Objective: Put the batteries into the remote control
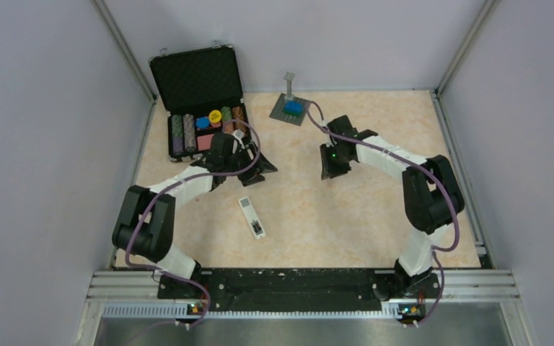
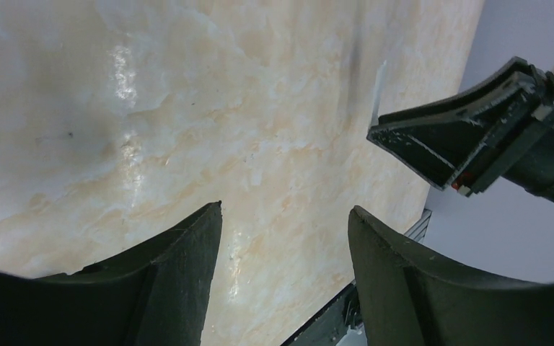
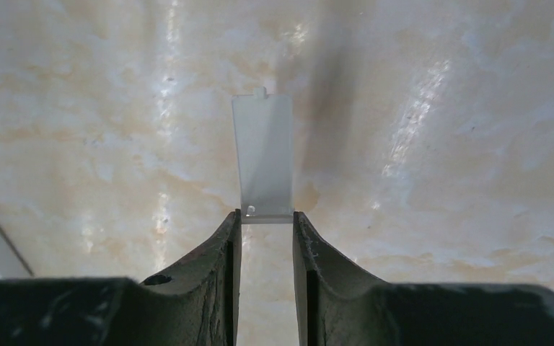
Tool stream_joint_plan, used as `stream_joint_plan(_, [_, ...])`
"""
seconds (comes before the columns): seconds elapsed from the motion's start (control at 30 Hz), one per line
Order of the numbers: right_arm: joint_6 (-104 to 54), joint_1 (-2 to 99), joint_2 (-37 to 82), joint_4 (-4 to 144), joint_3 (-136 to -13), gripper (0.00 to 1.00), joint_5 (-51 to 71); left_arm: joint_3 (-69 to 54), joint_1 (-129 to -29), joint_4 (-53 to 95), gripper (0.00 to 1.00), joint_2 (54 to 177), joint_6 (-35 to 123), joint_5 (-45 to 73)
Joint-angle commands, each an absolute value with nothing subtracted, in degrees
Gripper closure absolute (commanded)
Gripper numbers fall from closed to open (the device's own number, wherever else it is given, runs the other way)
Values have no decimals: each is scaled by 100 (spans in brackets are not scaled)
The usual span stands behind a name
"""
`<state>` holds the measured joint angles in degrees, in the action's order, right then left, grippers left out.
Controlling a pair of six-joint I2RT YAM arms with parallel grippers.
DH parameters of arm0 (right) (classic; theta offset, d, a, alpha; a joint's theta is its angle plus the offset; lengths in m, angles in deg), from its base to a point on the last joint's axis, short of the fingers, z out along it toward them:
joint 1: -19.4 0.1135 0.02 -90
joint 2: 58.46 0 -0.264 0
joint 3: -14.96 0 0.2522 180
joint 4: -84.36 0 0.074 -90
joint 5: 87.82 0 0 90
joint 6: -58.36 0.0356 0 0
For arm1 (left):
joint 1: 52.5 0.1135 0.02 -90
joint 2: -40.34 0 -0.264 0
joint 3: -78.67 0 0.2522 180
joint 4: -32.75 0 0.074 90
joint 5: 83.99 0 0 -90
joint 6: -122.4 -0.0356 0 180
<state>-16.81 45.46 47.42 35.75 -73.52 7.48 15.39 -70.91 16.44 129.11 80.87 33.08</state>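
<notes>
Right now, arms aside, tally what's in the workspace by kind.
remote control: 1
cover plate: 1
open chip case: 1
grey baseplate with blue block: 1
batteries: 2, in the remote
Total: 6

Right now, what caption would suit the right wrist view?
Right tool pinching the near end of a small white cover plate, beige tabletop behind.

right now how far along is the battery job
Done: the cover plate is off the remote, which lies apart from it. In hand: the right fingers pinch that plate by its edge; the left fingers are open and empty. Left: the plate still has to go back on over the two batteries in the remote.
</notes>
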Motion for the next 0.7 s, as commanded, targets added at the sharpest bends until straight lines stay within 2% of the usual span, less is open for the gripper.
stream_joint_plan(0.0, [-1461, 4529, 3918, 4359, -6839, 79, 1559, 1602, -7246, 2668, 30, 13169, 8277, 3511])
stream_joint_plan(0.2, [-1441, 4691, 3633, 4955, -6279, 80, 2095, 1517, -7534, 3574, 29, 13561, 8525, 3590])
stream_joint_plan(0.5, [-1192, 5177, 3647, 5647, -6069, 80, 2349, 836, -7940, 3027, 28, 14147, 8058, 3475])
stream_joint_plan(0.67, [-1061, 5264, 3756, 5770, -6137, 80, 2523, 784, -7951, 3117, 34, 14407, 8115, 3646])
